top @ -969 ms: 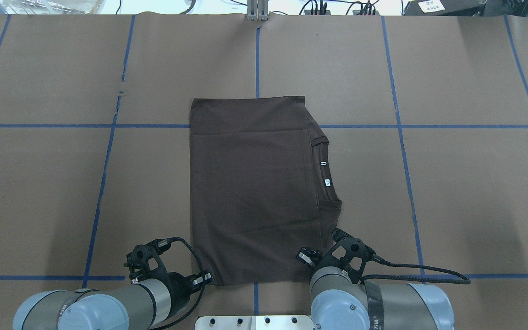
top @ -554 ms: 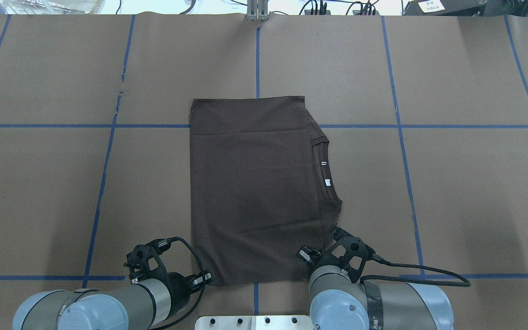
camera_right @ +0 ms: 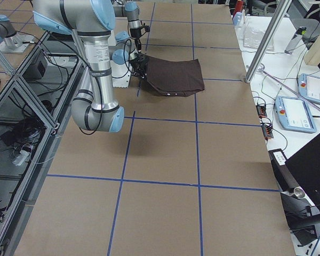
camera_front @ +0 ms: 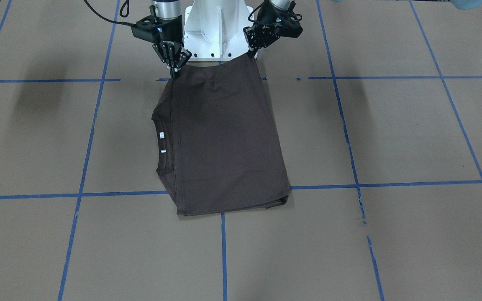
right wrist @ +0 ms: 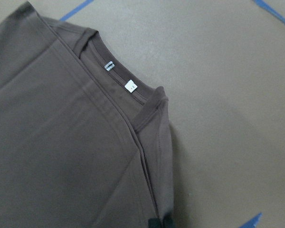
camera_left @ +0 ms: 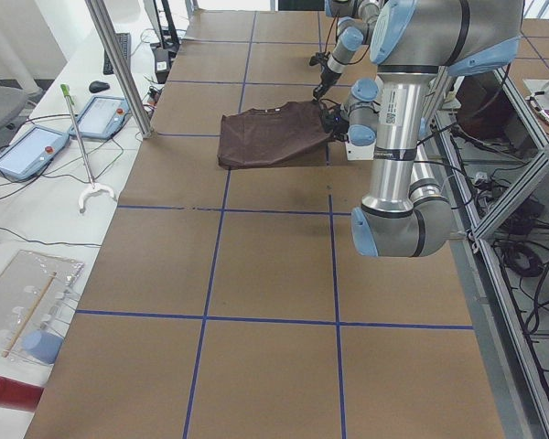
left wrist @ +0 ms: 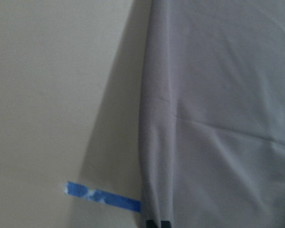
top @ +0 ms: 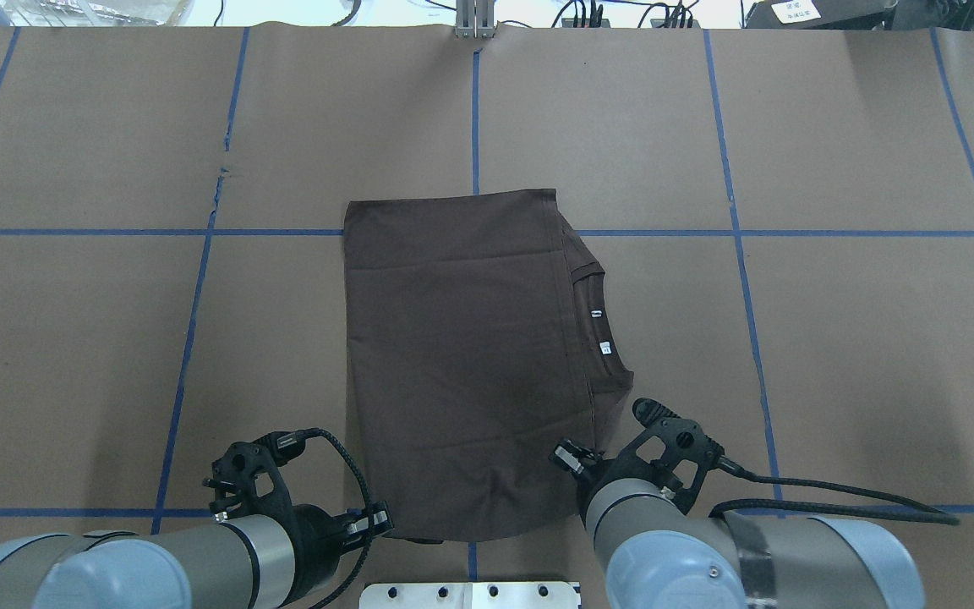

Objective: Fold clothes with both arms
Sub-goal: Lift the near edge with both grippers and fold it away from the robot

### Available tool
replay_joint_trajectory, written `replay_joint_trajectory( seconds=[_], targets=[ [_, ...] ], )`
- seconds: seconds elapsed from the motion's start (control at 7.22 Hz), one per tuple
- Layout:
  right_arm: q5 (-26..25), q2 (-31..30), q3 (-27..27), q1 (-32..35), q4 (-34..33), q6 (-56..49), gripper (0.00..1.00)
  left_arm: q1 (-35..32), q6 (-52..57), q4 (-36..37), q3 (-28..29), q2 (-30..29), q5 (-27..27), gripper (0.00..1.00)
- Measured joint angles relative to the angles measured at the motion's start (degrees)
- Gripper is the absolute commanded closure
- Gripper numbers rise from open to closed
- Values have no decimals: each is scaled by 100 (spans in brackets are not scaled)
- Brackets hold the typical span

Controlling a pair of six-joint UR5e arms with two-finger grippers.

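Your dark brown short-sleeved T-shirt (top: 462, 355) lies folded into a long rectangle in the middle of the brown paper-covered desk (top: 859, 355), with its ribbed round collar (right wrist: 118, 88) on the robot's right. The left pincer (camera_front: 251, 53) and right pincer (camera_front: 173, 72) each clamp a near corner. The cloth looks light and limp and will likely sag between the grips, so lift both corners evenly.

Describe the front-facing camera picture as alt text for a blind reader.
A folded dark brown T-shirt lies on a brown table gridded with blue tape. At the top, the right gripper and left gripper pinch its two corners nearest the robot.
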Motion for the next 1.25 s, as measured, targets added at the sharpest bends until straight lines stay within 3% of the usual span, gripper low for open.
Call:
replay_joint_trajectory(
  seconds=[0.28,0.42,0.55,0.83,1.25],
  targets=[
    [125,97,1321,-186,-1283,12,100,-48,19,1490,-1228,-289,-374,100],
    [161,172,1474,-209,-1536,1,100,-127,110,2037,-1489,-555,-511,100],
    [180,269,1336,-118,-1596,-41,100,-294,364,2283,-1457,-765,-577,100],
    [254,615,534,505,-1231,-339,100,-1047,1168,2353,-818,-1124,-641,100],
    [575,894,-1185,1517,286,-849,100,-1860,1863,1453,672,-1325,-659,100]
  ],
)
